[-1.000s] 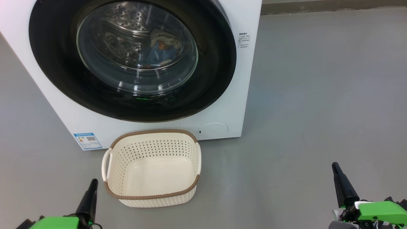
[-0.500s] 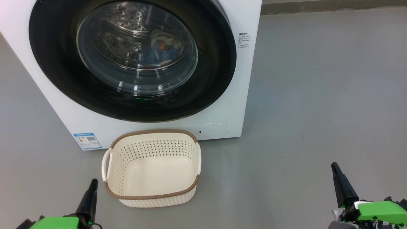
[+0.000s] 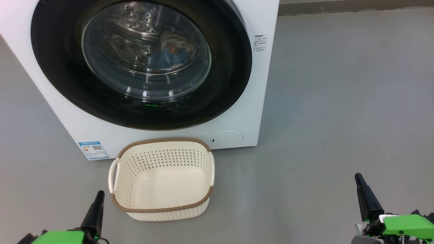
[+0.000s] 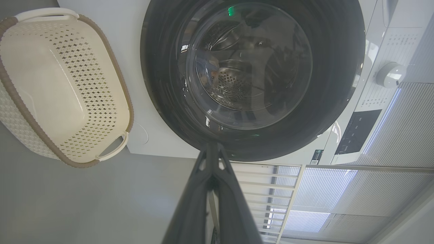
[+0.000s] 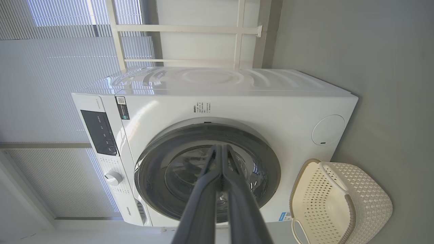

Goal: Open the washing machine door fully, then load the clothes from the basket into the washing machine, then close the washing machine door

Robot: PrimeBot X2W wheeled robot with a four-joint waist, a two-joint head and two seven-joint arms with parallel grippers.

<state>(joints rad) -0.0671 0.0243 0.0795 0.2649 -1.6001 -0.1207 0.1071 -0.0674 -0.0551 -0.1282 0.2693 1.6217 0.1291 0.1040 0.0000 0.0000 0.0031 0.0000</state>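
Note:
The white washing machine [image 3: 257,84] stands at the upper left of the head view. Its round black-rimmed door [image 3: 230,64] sits flush against the front. Behind the glass, blue and cream clothes [image 3: 171,47] lie in the steel drum. The cream basket [image 3: 161,210] rests on the floor just before the machine, with nothing inside it. My left gripper [image 3: 99,195] is shut, low at the left beside the basket's near corner. My right gripper [image 3: 357,177] is shut, far to the right over bare floor. The door [image 4: 339,51] and the basket [image 4: 20,105] also show in the left wrist view, and the washing machine [image 5: 271,101] in the right wrist view.
Grey floor [image 3: 339,101] spreads wide to the right of the machine. A blue label sticker [image 3: 93,150] and a round filter cover [image 3: 227,139] mark the machine's lower front. Window blinds [image 5: 51,84] stand behind the machine, and its control knob [image 5: 113,177] sits beside the door.
Nothing has visibly moved.

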